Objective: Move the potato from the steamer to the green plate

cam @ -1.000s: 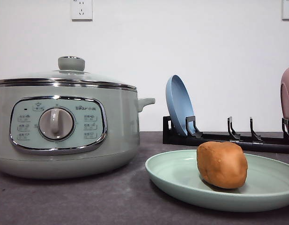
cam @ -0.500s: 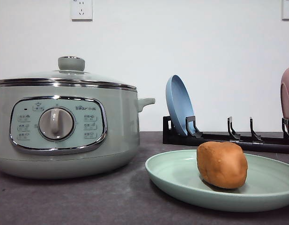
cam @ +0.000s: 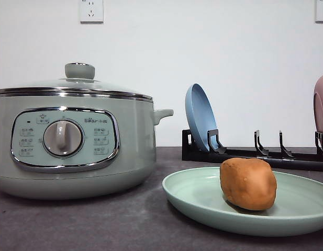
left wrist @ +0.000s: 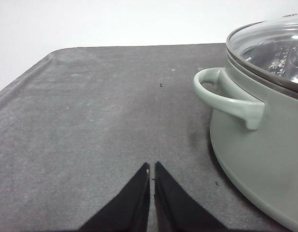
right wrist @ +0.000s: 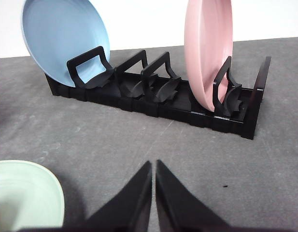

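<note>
The steamer point(cam: 72, 144) takes up the left half of the front view, its glass lid point(cam: 72, 83) seated on top and the dial facing the camera. In the left wrist view its side handle point(left wrist: 226, 94) and lid edge appear at the right of the frame. The green plate point(cam: 203, 196) lies flat on the dark table point(cam: 98, 225) in the lower right of the front view, just beside the steamer; a piece of its rim point(right wrist: 23, 193) sits in the lower left corner of the right wrist view. The black rack point(cam: 245, 151) stands behind it at centre right, holding the blue plate point(cam: 200, 117) upright and the pink plate point(cam: 322, 104) at the right edge. The potato point(cam: 248, 183) rests on the green plate, right of centre in the front view. The left gripper point(left wrist: 151, 169) hovers above bare table with its fingers pressed together on nothing. The right gripper point(right wrist: 153, 166) is likewise clenched and empty, facing the rack.
</note>
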`<state>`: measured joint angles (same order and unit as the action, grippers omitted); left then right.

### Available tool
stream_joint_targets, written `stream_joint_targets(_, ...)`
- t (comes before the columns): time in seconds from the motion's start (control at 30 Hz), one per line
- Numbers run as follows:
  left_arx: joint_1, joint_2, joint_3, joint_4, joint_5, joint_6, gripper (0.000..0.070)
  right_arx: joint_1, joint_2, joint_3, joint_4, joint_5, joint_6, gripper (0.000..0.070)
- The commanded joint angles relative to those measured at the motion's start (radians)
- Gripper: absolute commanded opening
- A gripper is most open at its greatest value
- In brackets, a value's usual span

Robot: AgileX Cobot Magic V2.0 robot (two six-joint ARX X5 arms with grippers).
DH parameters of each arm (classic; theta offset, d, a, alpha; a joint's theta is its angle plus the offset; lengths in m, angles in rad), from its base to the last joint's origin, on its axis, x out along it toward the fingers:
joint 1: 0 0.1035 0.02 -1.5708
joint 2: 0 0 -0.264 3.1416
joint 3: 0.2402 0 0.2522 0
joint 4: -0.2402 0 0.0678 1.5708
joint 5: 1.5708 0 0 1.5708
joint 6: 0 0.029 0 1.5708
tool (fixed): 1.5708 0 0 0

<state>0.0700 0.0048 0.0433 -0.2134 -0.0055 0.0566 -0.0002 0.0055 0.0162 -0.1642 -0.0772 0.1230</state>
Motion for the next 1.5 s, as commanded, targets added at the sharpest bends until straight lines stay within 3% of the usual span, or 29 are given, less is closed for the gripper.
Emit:
stream_joint_targets(0.0,0.002,-0.002,-0.014,-0.025,-0.002,-0.010,0.0009,0.000,-0.002,-0.005,0.008,0.000,-0.004,0.0000)
stream_joint_targets(1.47,0.002,-0.002,-0.014,-0.025,-0.002,-0.010,0.0009,0.000,-0.002,-0.005,0.008,0.000,-0.004,0.0000)
